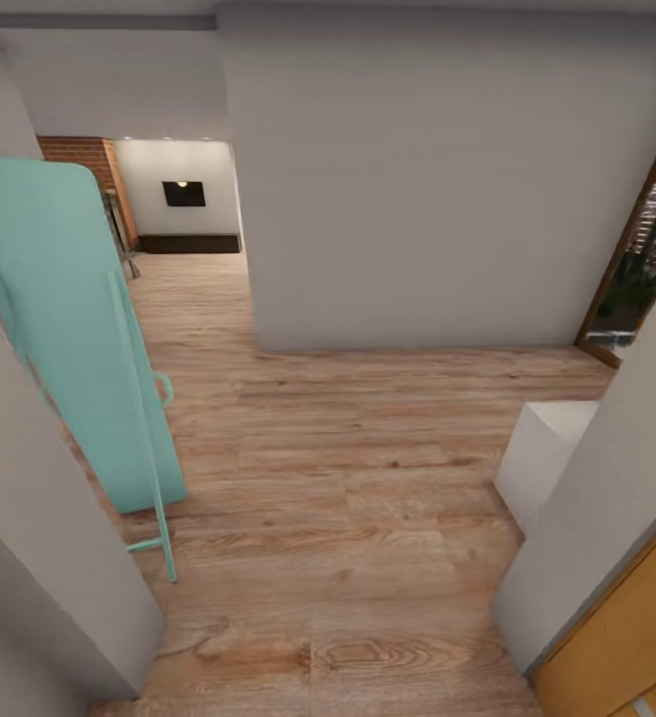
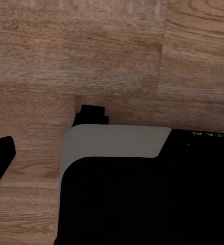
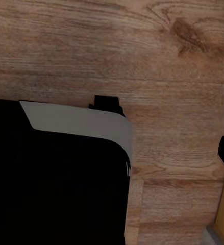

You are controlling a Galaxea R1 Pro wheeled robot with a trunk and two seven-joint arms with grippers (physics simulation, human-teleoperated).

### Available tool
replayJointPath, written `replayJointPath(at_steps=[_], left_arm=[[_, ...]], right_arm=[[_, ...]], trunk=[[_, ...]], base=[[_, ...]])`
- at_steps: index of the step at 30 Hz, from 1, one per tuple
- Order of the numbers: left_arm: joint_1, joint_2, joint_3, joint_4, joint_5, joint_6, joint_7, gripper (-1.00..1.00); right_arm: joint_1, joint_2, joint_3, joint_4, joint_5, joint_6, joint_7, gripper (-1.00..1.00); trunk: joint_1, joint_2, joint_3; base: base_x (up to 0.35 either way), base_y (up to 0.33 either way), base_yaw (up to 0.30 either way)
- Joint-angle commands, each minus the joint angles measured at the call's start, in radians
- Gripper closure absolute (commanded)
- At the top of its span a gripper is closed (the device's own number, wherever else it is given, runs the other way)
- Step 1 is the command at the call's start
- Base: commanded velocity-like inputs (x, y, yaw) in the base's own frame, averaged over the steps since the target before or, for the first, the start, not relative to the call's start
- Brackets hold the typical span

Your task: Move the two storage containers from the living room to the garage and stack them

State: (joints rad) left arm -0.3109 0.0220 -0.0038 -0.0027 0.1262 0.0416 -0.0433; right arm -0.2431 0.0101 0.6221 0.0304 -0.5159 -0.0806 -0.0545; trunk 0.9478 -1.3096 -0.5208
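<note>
Setting: hallway with a wood-plank floor [image 1: 367, 498], white walls either side; a lit room with brick wall [image 1: 84, 154] lies far ahead through the opening.
Left side: turquoise board [image 1: 69, 329], probably an ironing board, stood on end, with a thin metal frame [image 1: 153, 498] leaning along its edge and jutting into the passage.
Right side: low white block [image 1: 542, 448] at the wall's foot; orange-brown wooden door [image 1: 616, 637] nearest corner.
Bins: neither of the two red bins is anywhere to be seen from this spot; presumably further on, in the living room.
Hands: I cannot tell whether either is wide or narrow; both wrist cameras look down over the robot's black-and-grey base [image 2: 142, 194] onto planks.
Carrying: nothing evident.
Risks: passage is narrow, so drifting left could catch the frame or board; drifting right could clip the block or wall corner.
</note>
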Motion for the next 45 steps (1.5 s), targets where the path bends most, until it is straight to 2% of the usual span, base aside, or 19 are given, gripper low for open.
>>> replayJointPath(at_steps=[1,45], left_arm=[[-0.001,0.001,-0.001,0.000,0.010,0.004,-0.004,-1.00],[-0.001,0.000,-0.001,0.000,0.009,0.004,-0.004,-1.00]], right_arm=[[-0.001,0.001,0.008,0.003,-0.009,-0.005,-0.001,-1.00],[-0.001,0.002,0.008,0.003,-0.009,-0.005,-0.001,-1.00]], trunk=[[0.001,0.000,-0.001],[0.001,0.000,-0.001]], base=[[0.320,0.000,0.000],[0.320,0.000,0.000]])
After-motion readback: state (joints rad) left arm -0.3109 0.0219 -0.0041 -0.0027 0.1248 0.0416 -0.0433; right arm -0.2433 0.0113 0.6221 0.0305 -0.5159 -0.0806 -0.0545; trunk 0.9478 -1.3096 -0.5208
